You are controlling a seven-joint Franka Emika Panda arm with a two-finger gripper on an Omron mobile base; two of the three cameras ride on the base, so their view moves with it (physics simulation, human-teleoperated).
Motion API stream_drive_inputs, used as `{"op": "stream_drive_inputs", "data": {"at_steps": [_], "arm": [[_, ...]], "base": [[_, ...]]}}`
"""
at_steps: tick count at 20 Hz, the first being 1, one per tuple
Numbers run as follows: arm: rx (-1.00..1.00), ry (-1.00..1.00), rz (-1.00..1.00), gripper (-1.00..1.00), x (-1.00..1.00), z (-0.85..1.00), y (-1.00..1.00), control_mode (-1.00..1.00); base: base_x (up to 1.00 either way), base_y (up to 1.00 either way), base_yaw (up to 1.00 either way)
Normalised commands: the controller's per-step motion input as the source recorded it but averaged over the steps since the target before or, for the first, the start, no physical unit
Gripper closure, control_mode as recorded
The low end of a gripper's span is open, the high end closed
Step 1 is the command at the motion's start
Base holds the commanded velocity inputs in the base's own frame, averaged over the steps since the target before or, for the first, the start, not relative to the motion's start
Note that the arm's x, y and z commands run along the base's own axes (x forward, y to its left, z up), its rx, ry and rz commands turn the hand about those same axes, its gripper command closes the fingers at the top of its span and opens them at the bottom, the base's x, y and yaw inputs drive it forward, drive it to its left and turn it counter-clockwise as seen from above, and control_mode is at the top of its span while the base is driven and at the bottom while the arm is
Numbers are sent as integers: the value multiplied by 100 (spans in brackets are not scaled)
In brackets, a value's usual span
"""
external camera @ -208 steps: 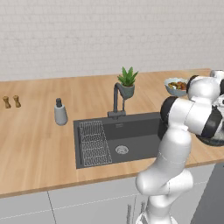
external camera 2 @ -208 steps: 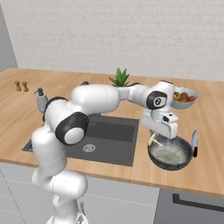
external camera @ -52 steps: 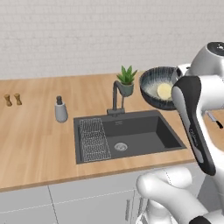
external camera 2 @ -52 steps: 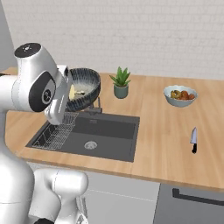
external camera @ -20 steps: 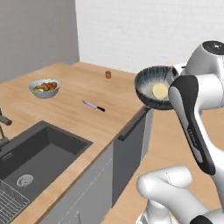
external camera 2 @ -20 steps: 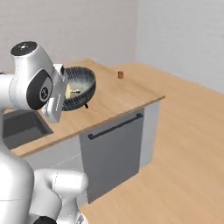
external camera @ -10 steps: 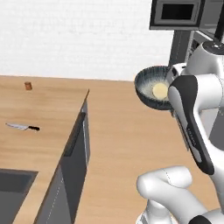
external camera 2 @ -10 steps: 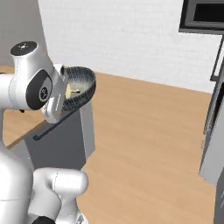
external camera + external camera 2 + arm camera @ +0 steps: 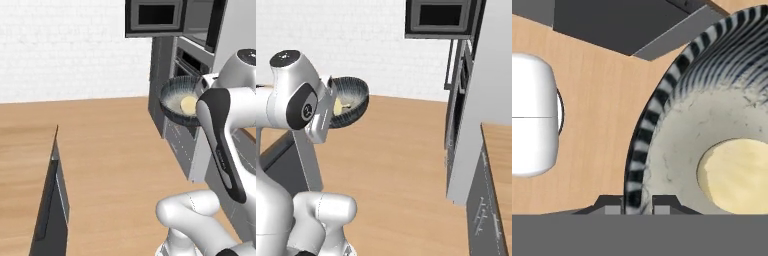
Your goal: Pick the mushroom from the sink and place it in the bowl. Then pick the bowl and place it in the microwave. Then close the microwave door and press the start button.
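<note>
My gripper [image 9: 637,204] is shut on the rim of the dark ribbed bowl [image 9: 176,98], one fingertip on each side of the striped edge, and holds it up in the air, tilted. The pale mushroom [image 9: 188,105] lies inside the bowl [image 9: 350,99], and its cream cap [image 9: 737,175] shows large in the hand view. The microwave [image 9: 197,22] sits high in the tall dark cabinet ahead. The microwave door [image 9: 153,17] is swung out, its dark window facing me, and it hangs above and behind the bowl. The sink is out of view.
A wall oven [image 9: 192,62] sits in the cabinet below the microwave. The end of the wooden counter [image 9: 22,165] with its dark side panel [image 9: 50,200] is at the left. Open wood floor [image 9: 401,165] lies between it and the tall cabinet [image 9: 468,130].
The whole picture has swung: the counter with the knife has slid off to the left and the tall cabinet with the microwave has come closer. The bowl stays held the same way.
</note>
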Motion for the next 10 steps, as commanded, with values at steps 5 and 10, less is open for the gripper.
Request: {"op": "stream_drive_inputs", "data": {"at_steps": [5,10], "arm": [[0,0,0,100,0,0,0,100],[0,0,0,100,0,0,0,100]], "base": [[100,0,-11],[100,7,-22]]}}
